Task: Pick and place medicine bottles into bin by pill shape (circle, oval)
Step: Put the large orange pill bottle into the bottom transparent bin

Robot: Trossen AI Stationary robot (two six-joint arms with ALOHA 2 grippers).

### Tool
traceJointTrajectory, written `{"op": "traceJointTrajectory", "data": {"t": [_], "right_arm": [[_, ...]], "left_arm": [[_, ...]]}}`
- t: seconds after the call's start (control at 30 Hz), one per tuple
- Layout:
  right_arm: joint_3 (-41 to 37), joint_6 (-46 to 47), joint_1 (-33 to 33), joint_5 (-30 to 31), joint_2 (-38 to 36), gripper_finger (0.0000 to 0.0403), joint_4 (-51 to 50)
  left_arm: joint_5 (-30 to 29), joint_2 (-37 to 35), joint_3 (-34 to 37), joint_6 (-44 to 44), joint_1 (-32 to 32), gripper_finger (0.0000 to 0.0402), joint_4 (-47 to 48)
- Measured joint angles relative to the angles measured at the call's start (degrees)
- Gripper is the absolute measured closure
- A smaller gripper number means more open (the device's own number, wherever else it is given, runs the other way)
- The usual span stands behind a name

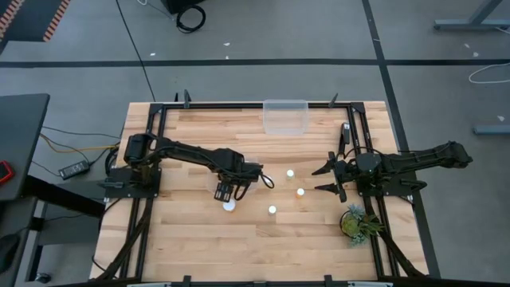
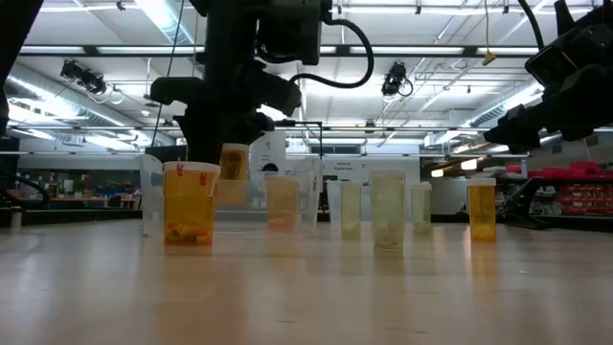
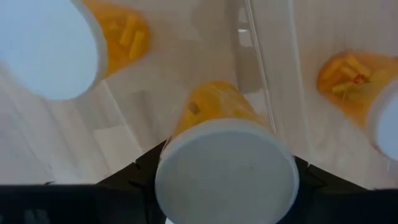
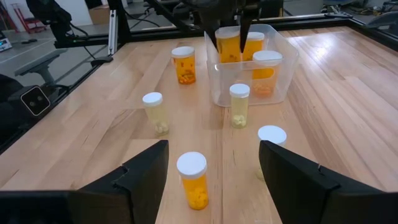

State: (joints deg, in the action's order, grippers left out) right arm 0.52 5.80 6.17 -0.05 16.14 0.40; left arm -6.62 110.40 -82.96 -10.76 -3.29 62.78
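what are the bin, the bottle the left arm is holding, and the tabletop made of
The bin looks like clear glossy plastic: bottles inside show through its walls. The held bottle, in the left gripper, seems translucent amber plastic, with pills visible inside, under a matte white cap, probably plastic. The tabletop looks like smooth light wood, with visible plank seams and grain.

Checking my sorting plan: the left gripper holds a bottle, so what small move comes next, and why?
Probably lower it slightly and open the jaws: the left gripper holds the bottle seemingly over the clear bin, where other bottles already stand.
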Motion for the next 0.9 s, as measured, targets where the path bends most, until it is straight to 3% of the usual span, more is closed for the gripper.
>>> {"op": "traceJointTrajectory", "data": {"t": [0.27, 0.63, 0.9], "right_arm": [[-0.01, -0.01, 0.0, -0.01, 0.03, 0.0146, 0.02], [-0.01, 0.01, -0.02, -0.02, 0.31, 0.0146, -0.06], [-0.01, 0.01, -0.02, -0.02, 0.31, 0.0146, -0.02]], "left_arm": [[0.07, 1.7, 2.95, 0.03, 0.0, 0.0199, -1.71], [0.05, 1.57, 2.93, 0.11, -0.06, 0.0145, -2.97], [0.05, 1.57, 2.45, 0.16, -0.15, 0.0137, 0.08]]}}
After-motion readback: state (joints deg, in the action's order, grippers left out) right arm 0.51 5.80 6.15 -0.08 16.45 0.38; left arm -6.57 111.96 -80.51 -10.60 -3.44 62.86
